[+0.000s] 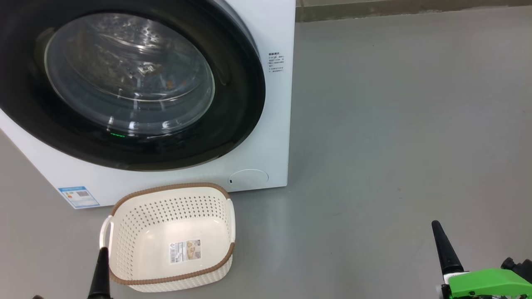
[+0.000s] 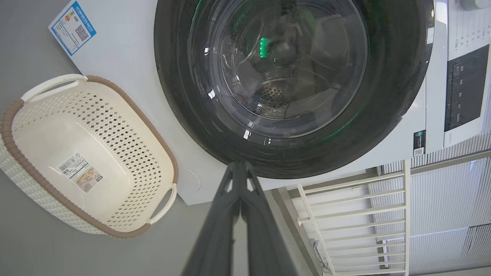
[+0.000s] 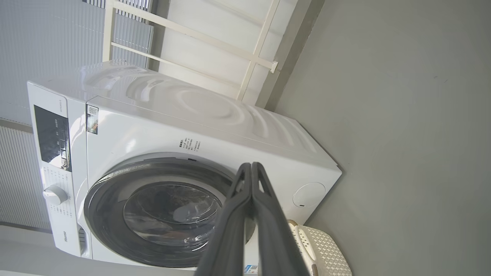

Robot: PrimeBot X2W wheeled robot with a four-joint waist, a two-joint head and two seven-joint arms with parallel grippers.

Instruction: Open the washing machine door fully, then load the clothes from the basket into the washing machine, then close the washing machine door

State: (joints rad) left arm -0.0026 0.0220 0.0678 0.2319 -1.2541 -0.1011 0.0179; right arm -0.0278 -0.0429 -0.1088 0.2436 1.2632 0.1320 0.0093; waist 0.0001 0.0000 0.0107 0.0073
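door point(image 1: 235, 104) shut | basket point(image 1: 170, 189) label point(image 1: 185, 251) barcoded | washer point(image 1: 270, 145) sticker point(image 1: 79, 196) blue, QR | left claw point(image 2: 239, 165), right claw point(image 3: 251, 165) pressed together

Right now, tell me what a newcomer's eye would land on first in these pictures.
The washing machine door, glossy black around a bulging glass window, sits shut at the head view's upper left. Below it on the grey floor stands the basket, cream-white and empty but for a label on its bottom.
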